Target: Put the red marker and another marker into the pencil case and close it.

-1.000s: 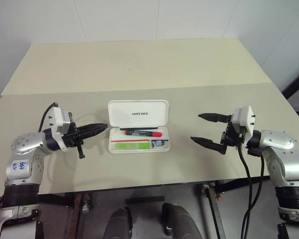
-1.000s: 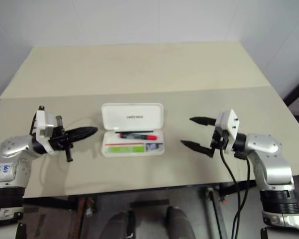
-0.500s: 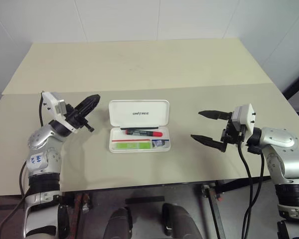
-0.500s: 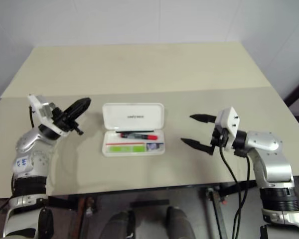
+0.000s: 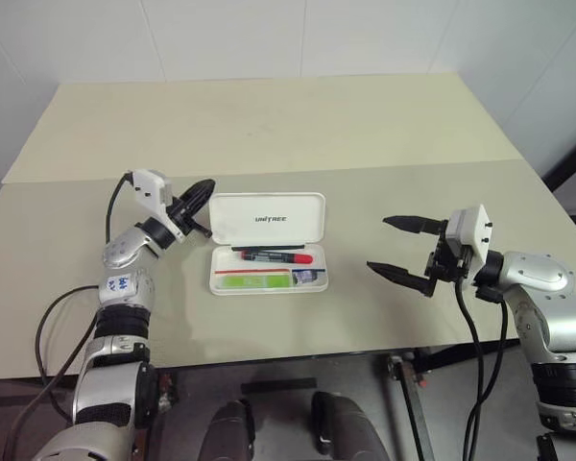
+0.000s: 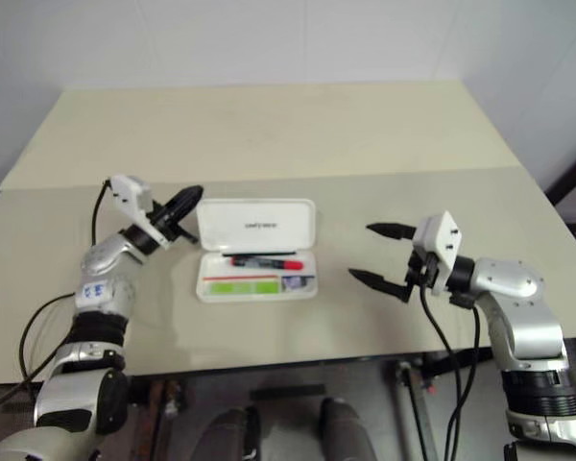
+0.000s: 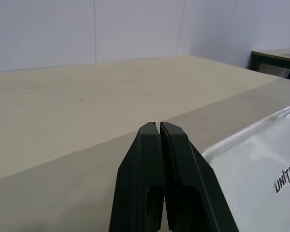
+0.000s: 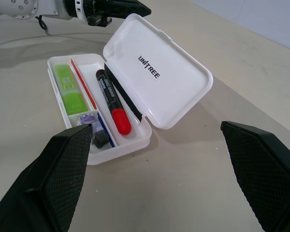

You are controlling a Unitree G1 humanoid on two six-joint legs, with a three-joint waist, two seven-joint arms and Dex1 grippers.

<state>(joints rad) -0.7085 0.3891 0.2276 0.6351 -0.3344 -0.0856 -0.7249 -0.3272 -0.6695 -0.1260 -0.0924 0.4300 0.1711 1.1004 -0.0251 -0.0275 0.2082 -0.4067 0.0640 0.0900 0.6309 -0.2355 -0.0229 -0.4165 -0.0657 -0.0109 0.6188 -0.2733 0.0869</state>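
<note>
The white pencil case (image 5: 240, 219) lies open at the table's middle, its lid tilted up at the back. In its tray lie the red marker (image 5: 274, 256), black-barrelled with a red cap, and in front of it the lime-green marker (image 5: 254, 279). My left gripper (image 5: 204, 189) is shut with nothing in it, and its tip is right beside the lid's back left corner; whether it touches the lid I cannot tell. Well to the right of the case my right gripper (image 5: 376, 244) stands open and empty, pointing toward the case. The right wrist view shows the lid (image 8: 157, 72) and both markers (image 8: 111, 99).
A small compartment (image 5: 309, 278) at the tray's front right holds a few small items. The table (image 5: 288, 134) is two beige tops joined by a seam behind the case, with free surface all around. A black cable loops from my left arm (image 5: 62, 317).
My left arm has swung forward and to the right, bringing its shut gripper from beside the tray up to the lid's back left corner. The right gripper has stayed in place.
</note>
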